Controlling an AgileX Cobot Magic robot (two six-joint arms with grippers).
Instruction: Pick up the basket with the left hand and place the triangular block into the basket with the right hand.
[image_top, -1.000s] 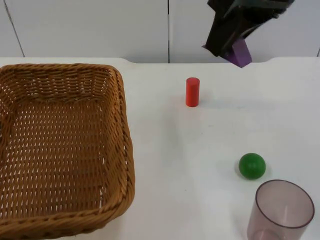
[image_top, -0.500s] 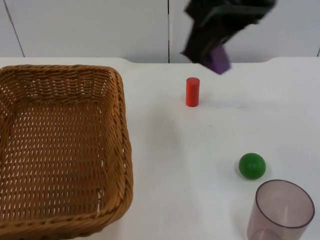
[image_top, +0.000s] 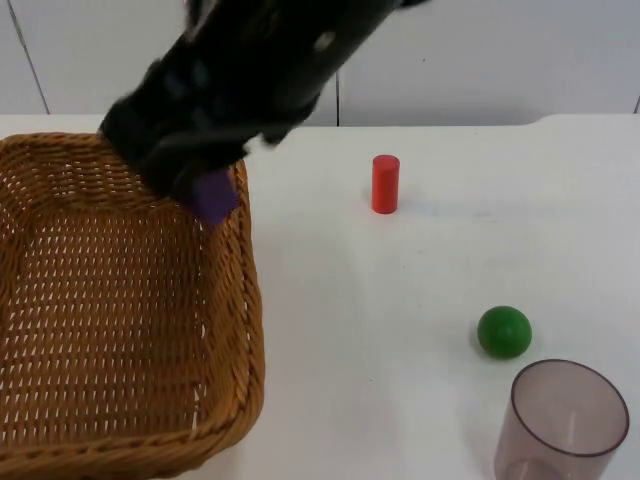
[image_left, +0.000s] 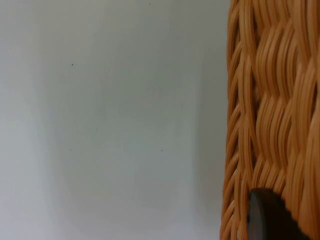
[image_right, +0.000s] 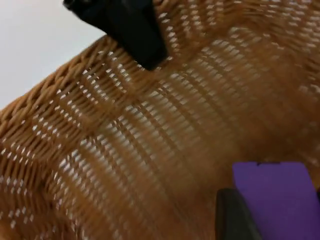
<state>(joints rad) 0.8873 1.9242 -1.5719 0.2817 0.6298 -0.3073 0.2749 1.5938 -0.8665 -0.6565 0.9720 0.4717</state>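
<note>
the right gripper (image_top: 205, 192) reaches across from the far right and hangs over the far right corner of the wicker basket (image_top: 120, 300), its fingers clamped on the purple triangular block (image_top: 212, 193), which sits above the basket's right rim and woven floor (image_right: 150, 140). the left gripper (image_left: 267, 217) grips the basket wall, one black fingertip pressed against the weave. on the white table (image_top: 400, 300) to the right stand a red cylinder (image_top: 385, 184), a green ball (image_top: 503, 332) and, nearest, a clear purple-tinted cup (image_top: 566, 422).
</note>
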